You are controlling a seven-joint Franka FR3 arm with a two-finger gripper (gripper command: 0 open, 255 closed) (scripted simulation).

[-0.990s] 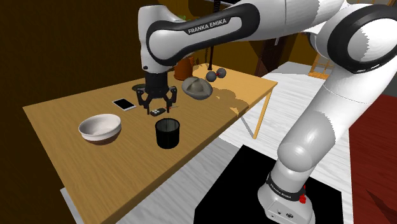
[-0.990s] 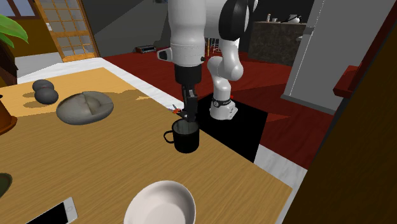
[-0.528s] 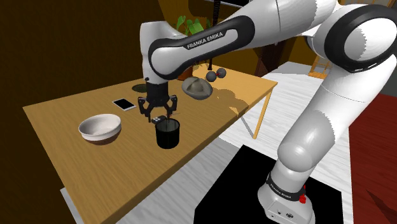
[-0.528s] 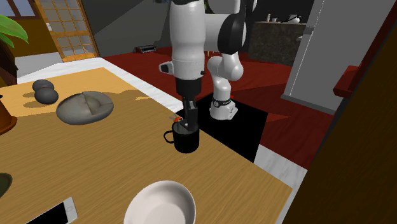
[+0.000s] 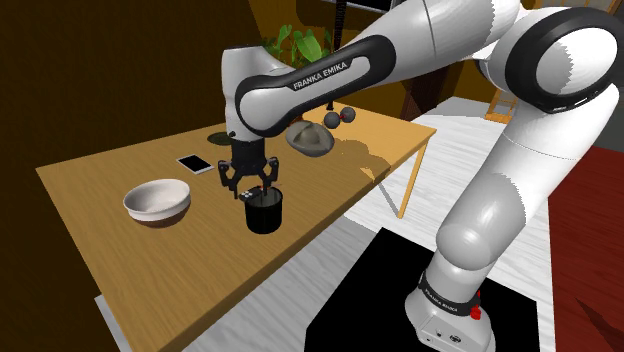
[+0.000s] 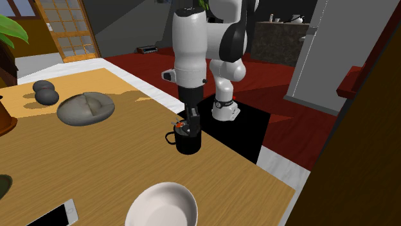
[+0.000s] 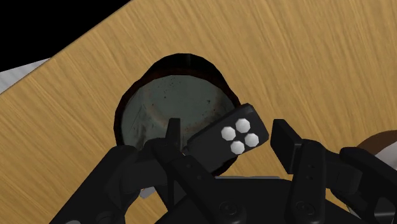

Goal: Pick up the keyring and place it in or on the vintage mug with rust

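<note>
The gripper [image 5: 248, 188] is clamped on the keyring [image 7: 224, 141] (a black fob with white buttons), hanging over the dark mug [image 5: 264, 214], toward its 11 o'clock rim in the shoulder view. Best to centre it over the opening, lower slightly, then let go.

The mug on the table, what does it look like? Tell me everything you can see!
The mug is round and nearly black outside, with a small handle on one side. Inside it looks grey-green with rusty brown stains. It stands upright on the wooden table, near the edge by the robot's stand. The black keyring, held by the gripper fingers, hangs just over its open mouth.
</note>
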